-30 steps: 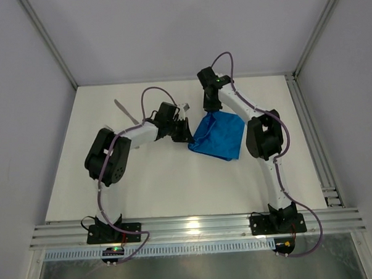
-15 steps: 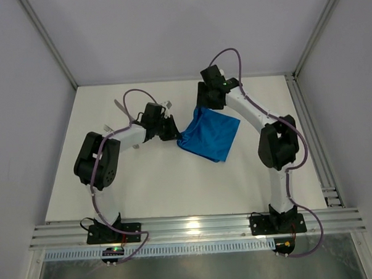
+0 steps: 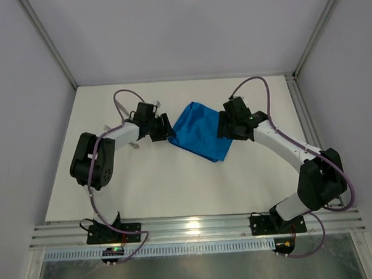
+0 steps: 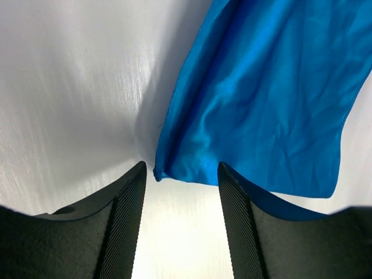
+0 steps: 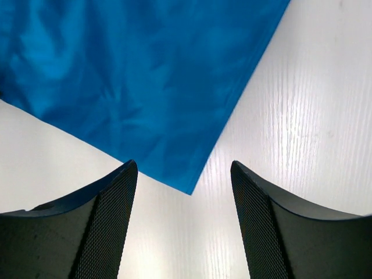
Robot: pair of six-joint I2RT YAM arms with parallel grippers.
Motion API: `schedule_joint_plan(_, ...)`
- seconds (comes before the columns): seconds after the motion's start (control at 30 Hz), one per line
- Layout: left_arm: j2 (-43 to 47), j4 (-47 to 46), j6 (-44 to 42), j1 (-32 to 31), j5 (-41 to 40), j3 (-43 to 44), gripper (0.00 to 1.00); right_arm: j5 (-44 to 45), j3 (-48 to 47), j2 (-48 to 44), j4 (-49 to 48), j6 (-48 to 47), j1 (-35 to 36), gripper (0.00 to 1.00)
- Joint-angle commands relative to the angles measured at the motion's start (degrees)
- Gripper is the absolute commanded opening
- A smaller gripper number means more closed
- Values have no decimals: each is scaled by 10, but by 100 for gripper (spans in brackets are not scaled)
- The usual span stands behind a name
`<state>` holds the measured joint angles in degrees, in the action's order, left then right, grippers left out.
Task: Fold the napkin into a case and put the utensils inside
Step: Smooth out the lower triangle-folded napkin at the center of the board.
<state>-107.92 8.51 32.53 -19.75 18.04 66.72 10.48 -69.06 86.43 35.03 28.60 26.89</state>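
The bright blue napkin lies folded and loose on the white table. My left gripper is at its left corner and stands open. In the left wrist view that corner of the napkin lies on the table just ahead of the gap between the black fingers. My right gripper is open at the napkin's right edge. A pointed corner of the napkin lies on the table well below its fingers. A thin silver utensil shows partly behind the left arm's cable.
The white table is walled on three sides. Aluminium rails run along the near edge and a rail runs down the right side. The left arm's elbow sits left of the napkin, and the right arm's elbow lies near the right rail.
Both grippers have opened and let go of the napkin, which shifted left and settled on the table. The right arm swung from the napkin's far corner round to its right edge.
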Motion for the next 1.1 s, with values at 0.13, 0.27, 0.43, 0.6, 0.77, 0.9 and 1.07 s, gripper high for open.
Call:
schedule_joint_plan(0.13, 59, 29, -73, -2, -23, 22, 57, -10, 131, -60, -80, 47, 2, 67)
schedule_joint_plan(0.27, 85, 55, -169, -20, -37, 49, 52, -34, 182, -72, -113, 61, 2, 60)
schedule_joint_plan(0.43, 67, 106, -250, -42, -42, 89, 38, -19, 248, -133, -142, 100, 12, 43)
schedule_joint_plan(0.6, -3, 161, -295, -53, -30, 139, 40, 44, 284, -173, -155, 131, 62, 29)
schedule_joint_plan(0.77, -31, 163, -323, -73, -71, 148, 43, 78, 301, -159, -188, 166, 133, 27)
schedule_joint_plan(0.9, -44, 162, -324, -73, -78, 155, 43, 99, 295, -126, -193, 187, 156, 24)
schedule_joint_plan(1.07, -68, 168, -324, -73, -60, 163, 42, 104, 300, -91, -213, 206, 157, 24)
